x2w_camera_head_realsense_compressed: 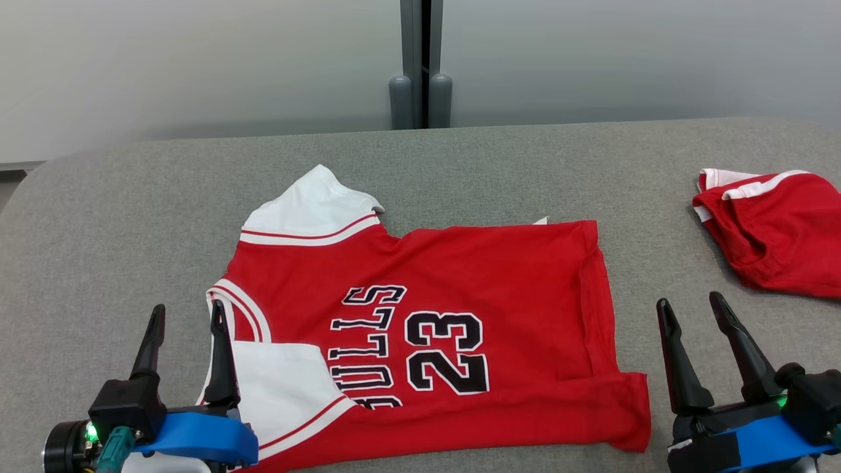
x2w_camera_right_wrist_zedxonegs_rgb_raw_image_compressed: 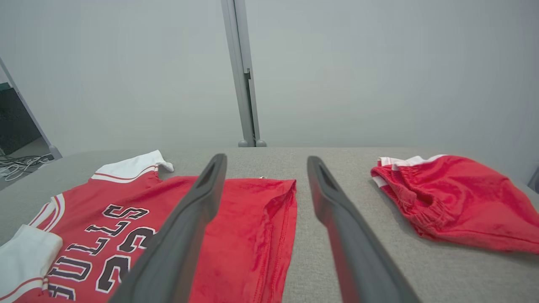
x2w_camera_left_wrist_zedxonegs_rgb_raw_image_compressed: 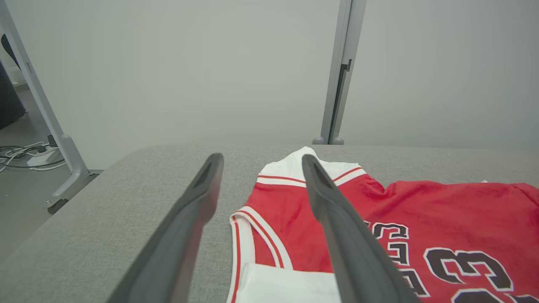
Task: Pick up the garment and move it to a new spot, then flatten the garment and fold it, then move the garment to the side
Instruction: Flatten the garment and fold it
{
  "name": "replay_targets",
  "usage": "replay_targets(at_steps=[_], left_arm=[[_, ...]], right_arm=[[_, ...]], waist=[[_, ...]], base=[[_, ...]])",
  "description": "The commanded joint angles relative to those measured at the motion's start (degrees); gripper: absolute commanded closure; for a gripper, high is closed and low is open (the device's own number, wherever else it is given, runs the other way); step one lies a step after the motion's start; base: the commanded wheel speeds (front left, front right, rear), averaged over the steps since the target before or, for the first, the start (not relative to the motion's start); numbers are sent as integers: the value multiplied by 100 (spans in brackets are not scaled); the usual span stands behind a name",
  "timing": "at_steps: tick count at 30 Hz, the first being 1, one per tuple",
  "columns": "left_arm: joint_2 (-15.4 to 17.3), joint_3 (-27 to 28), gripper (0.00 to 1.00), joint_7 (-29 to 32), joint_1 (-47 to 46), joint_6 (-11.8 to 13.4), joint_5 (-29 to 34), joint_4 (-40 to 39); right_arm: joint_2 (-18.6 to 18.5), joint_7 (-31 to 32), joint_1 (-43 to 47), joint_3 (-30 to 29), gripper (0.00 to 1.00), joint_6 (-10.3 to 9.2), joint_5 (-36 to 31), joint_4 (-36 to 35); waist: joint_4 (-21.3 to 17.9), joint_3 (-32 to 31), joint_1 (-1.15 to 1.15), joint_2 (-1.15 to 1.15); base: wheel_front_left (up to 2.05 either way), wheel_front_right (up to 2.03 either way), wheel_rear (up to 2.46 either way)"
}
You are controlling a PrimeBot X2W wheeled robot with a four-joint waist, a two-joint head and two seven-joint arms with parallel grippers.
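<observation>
The garment (x2w_camera_head_realsense_compressed: 460, 302) is a red basketball jersey with white trim and black "BULLS 23" lettering, spread mostly flat across the middle of the grey table, neck end to the left. It also shows in the left wrist view (x2w_camera_left_wrist_zedxonegs_rgb_raw_image_compressed: 442, 219) and the right wrist view (x2w_camera_right_wrist_zedxonegs_rgb_raw_image_compressed: 147, 219). My left gripper (x2w_camera_head_realsense_compressed: 187, 315) stands open at the jersey's near left corner, one finger over the white shoulder, nothing held. My right gripper (x2w_camera_head_realsense_compressed: 690, 305) stands open just right of the jersey's hem, over bare table, nothing between its fingers.
A second red garment with white stripes (x2w_camera_head_realsense_compressed: 775, 230) lies crumpled at the table's right edge, also in the right wrist view (x2w_camera_right_wrist_zedxonegs_rgb_raw_image_compressed: 454, 202). The grey padded table (x2w_camera_head_realsense_compressed: 131, 217) has rounded corners. A grey post (x2w_camera_head_realsense_compressed: 420, 66) rises behind the far edge.
</observation>
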Motion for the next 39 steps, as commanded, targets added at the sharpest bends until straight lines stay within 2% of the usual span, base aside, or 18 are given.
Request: replay_targets(at_steps=[1, 9, 12, 16, 20, 26, 27, 36, 37, 38, 39], left_arm=[[25, -25, 0, 45, -27, 37, 37, -49], [129, -40, 0, 206, -247, 3, -4, -28], [149, -116, 0, 332, -647, -133, -43, 86], [182, -216, 0, 558, -1624, -402, -145, 406], [170, -303, 0, 748, -2807, -728, -268, 1158], [280, -371, 0, 930, -4469, -1124, -455, 2865], [280, -371, 0, 930, -4469, -1124, -455, 2865], [504, -787, 0, 1294, -5905, -1345, -612, 4986], [520, -847, 49, 1342, -5994, -1356, -630, 5114], [524, -888, 93, 1392, -6083, -1363, -701, 5233], [514, -973, 100, 1397, -6151, -1362, -757, 5309]], right_arm=[[7, 46, -11, 1, 0, 1, -35, -94], [68, 122, -64, -26, 0, 1, 19, -262], [90, 113, -205, -39, 0, 1, 38, -318], [107, 76, -456, -36, 0, 2, 40, -426], [124, 3, -745, -1, 0, 1, 59, -389], [140, -163, -1137, 166, 0, 1, 93, -220], [140, -163, -1137, 166, 0, 1, 93, -220], [166, -380, -1427, 311, 0, 1, 222, 216], [167, -395, -1451, 304, 0, 1, 241, 258], [166, -416, -1480, 295, 0, 1, 256, 310], [152, -421, -1505, 287, 0, 1, 266, 356]], waist=[[-9, 2, 0, 0], [-15, 221, 0, 0], [-28, 466, 0, 0], [-96, 1038, 0, 0], [-198, 1565, 0, 0], [-446, 2166, 0, 0], [-446, 2166, 0, 0], [-714, 2484, 0, 0], [-722, 2486, 0, 0], [-729, 2487, 0, 0], [-733, 2485, 0, 0]], base=[[0, 0, 0], [0, 0, 0], [0, 0, 0], [0, 0, 0], [0, 0, 0], [0, 0, 0], [0, 0, 0], [0, 0, 0], [0, 0, 0], [0, 0, 0], [0, 0, 0]])
